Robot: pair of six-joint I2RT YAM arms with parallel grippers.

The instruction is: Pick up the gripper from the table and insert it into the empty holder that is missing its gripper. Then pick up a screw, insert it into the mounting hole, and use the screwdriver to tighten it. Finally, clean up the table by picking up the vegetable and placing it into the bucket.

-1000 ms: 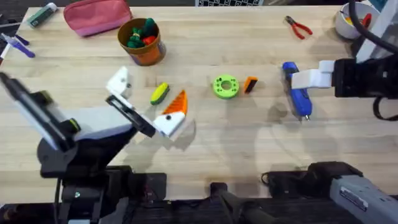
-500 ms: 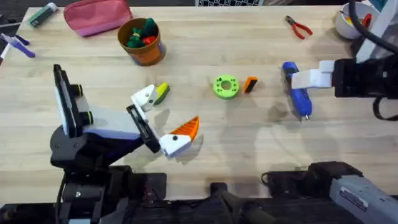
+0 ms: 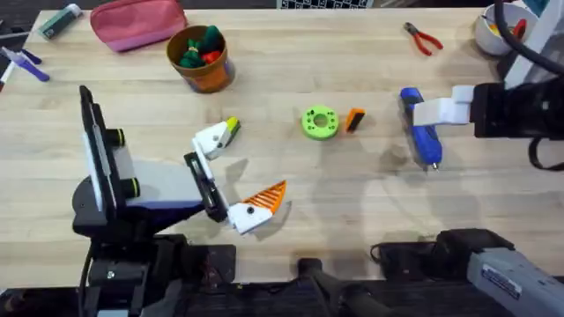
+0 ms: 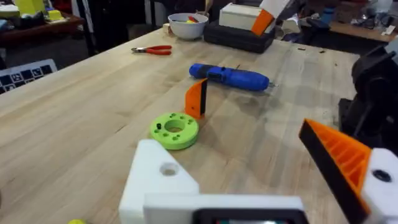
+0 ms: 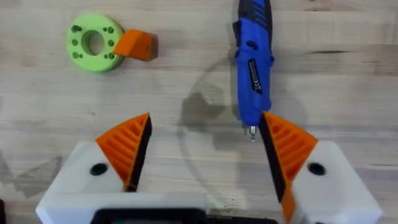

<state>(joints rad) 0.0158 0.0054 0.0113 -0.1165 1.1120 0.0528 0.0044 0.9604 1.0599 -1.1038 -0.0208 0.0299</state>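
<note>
The light plank table (image 3: 352, 202) carries the whole layout, with the task's parts spread across its middle so that either arm can reach them. The left arm's gripper (image 3: 231, 173) lies low over the near-left of the table, its two white fingers spread apart and holding nothing; one finger bears an orange ribbed wedge (image 3: 264, 195), while the other is the bare white holder (image 3: 211, 138), its mounting hole (image 4: 168, 168) open in the left wrist view, which is why it needs the loose part. The right arm's gripper (image 5: 205, 149) hovers over the tip end of the blue screwdriver (image 3: 420, 129), jaws apart and empty, both orange pads in place, probably staged for the later tightening step. The orange-brown bucket (image 3: 204, 63) stands at the far left, already holding green and red toys, and awaits the cleanup. The green plastic ring (image 3: 319, 122) rests at mid-table. The yellow and green toy corn (image 3: 230, 129) lies on the table well below the holder, not touching it. The loose orange gripper piece (image 3: 354, 119) stands on the table just beside the ring, not yet picked up, so the first step looks undone.
</note>
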